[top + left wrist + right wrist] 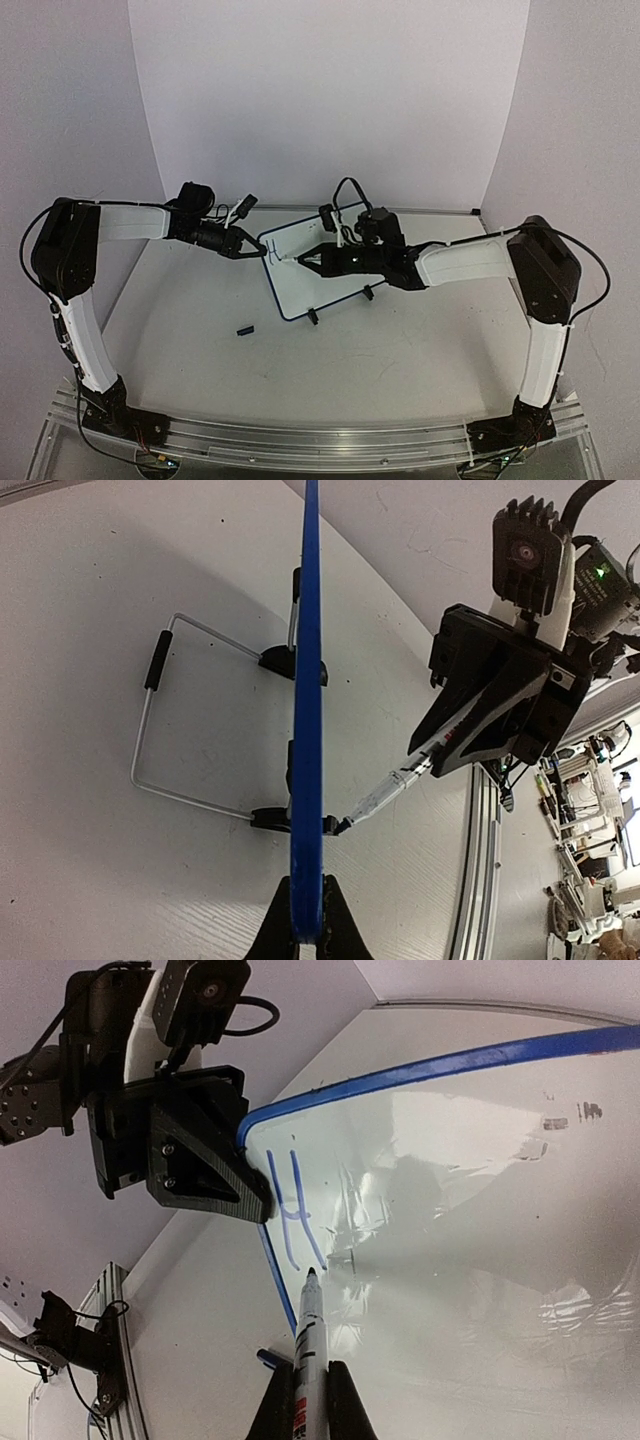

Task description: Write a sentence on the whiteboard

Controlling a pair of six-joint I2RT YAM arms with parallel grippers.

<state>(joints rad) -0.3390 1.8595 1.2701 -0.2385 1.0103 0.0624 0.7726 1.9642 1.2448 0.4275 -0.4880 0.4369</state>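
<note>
The whiteboard (315,290) stands tilted on the table, its blue rim (308,680) edge-on in the left wrist view. My left gripper (258,248) is shut on the board's left edge, one finger on each face (308,920). My right gripper (308,260) is shut on a slim marker (310,1330), whose tip touches or nearly touches the board's face (480,1210). Of the sentence, only a blue "H" (293,1210) shows, just above the marker tip and beside the left fingers (195,1150).
A small dark marker cap (244,329) lies on the table in front of the board. Two black clip feet (313,318) and a wire stand (150,730) hold the board up. An aluminium rail (320,440) runs along the near edge.
</note>
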